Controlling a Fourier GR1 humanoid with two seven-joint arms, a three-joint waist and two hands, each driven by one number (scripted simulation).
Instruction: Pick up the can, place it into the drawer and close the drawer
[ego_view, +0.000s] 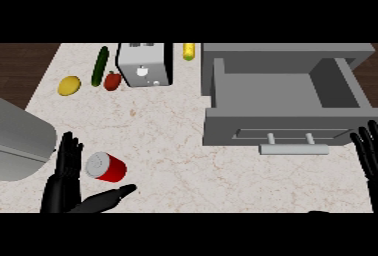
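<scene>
Left hand (68, 182) was spread wide right beside the red can (107, 167), not gripping; right hand (366, 152) rested straight-fingered, far across by the open drawer (284, 97).

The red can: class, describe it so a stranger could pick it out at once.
Start at the grey drawer, open at the counter's right, and cross to the lower left. There the red can stands between the left hand's fingers and thumb, the only red, silver-topped cylinder.
</scene>
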